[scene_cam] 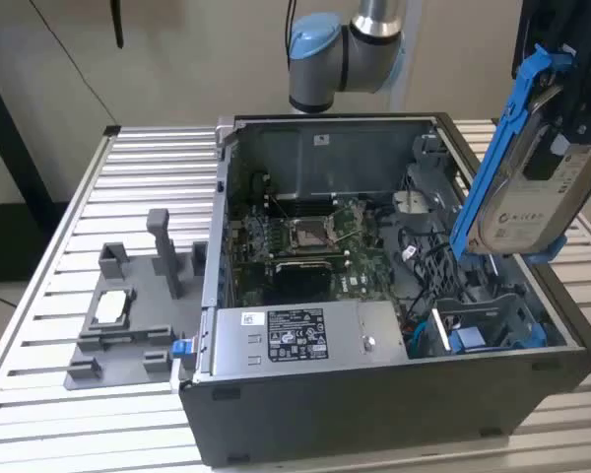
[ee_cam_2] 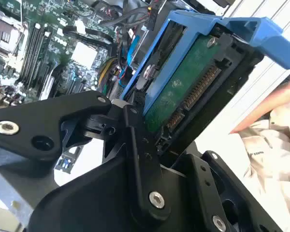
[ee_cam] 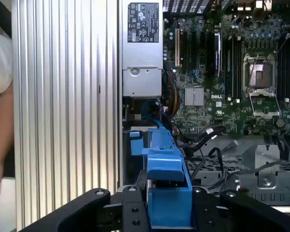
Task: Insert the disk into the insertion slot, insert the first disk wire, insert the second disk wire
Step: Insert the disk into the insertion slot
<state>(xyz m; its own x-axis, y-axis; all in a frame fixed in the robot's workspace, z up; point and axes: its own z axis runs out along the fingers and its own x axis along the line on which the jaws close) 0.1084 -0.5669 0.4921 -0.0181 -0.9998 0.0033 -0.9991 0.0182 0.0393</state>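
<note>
Clenching the disk (scene_cam: 532,187), the gripper (scene_cam: 571,118) holds it steeply tilted in the exterior view so its lower end points toward the insertion slot (scene_cam: 476,330) at seven o'clock

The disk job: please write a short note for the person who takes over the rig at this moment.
The gripper is shut on the disk, held tilted above the case, at its end on the exterior view's right.
The insertion slot is below the disk, not yet filled.
Done: disk is lifted.
Left: disk into slot; its connector is bare, so no wire is plugged.
</note>
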